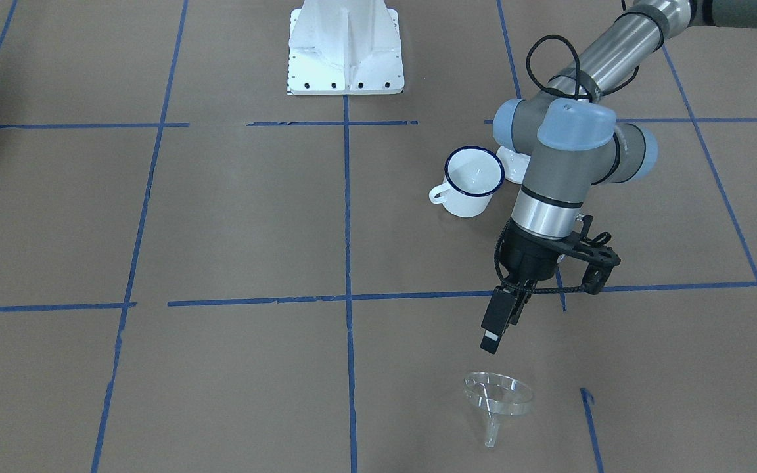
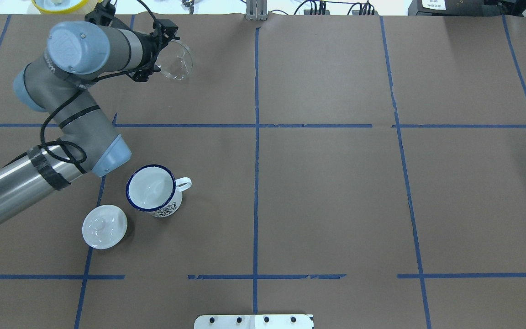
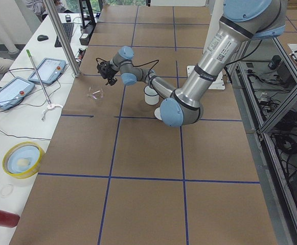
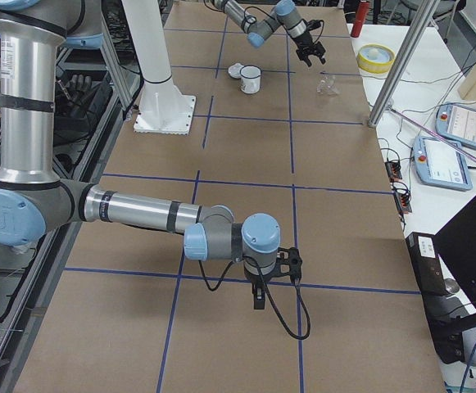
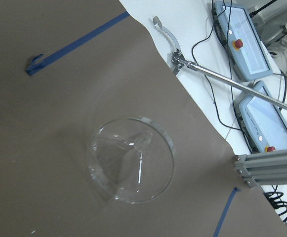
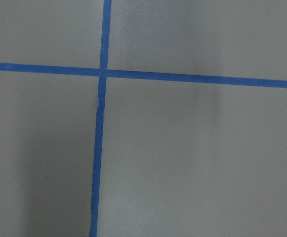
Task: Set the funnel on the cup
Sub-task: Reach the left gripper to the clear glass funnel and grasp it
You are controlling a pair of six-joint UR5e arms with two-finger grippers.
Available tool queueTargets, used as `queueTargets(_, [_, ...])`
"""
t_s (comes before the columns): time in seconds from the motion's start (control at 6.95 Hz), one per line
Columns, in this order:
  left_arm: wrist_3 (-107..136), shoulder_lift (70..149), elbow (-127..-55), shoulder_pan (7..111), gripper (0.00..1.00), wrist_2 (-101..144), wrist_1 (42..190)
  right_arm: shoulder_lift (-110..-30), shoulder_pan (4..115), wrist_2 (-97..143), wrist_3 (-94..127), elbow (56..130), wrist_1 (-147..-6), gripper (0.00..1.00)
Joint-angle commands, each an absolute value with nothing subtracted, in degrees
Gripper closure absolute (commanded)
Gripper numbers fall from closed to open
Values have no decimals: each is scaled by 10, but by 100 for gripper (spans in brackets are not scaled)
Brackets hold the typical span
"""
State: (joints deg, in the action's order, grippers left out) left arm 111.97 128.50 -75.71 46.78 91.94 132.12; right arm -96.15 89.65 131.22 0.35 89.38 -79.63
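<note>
The clear funnel (image 1: 498, 394) lies on its side on the brown table near the far edge, also seen in the overhead view (image 2: 178, 61) and filling the left wrist view (image 5: 131, 158). The white cup (image 1: 474, 180) with a dark blue rim stands upright and empty (image 2: 151, 189), well apart from the funnel. My left gripper (image 1: 500, 328) hovers just short of the funnel, above the table (image 2: 160, 52); it looks open and empty. My right gripper (image 4: 258, 299) shows only in the exterior right view, low over the table at the other end; it is empty, but I cannot tell whether it is open or closed.
A round white knobbed lid (image 2: 104, 226) lies beside the cup, under the left arm. The white robot base (image 1: 345, 49) stands at the table's edge, midway along. Beyond the far edge are a metal rod (image 5: 217, 76), control pendants (image 5: 244, 42) and a yellow bowl (image 3: 21, 159).
</note>
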Motion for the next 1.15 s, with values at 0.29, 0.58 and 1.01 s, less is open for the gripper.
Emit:
queueTargets(0.29, [1121, 1357, -566, 466, 0, 897, 1434, -962, 896, 1312, 4, 895, -796, 0])
queueTargets(0.58, [1121, 1361, -553, 467, 32, 896, 1450, -962, 896, 1312, 4, 895, -796, 0])
queueTargets(1.01, [1120, 1368, -546, 468, 100, 896, 1451, -962, 896, 1312, 4, 895, -796, 0])
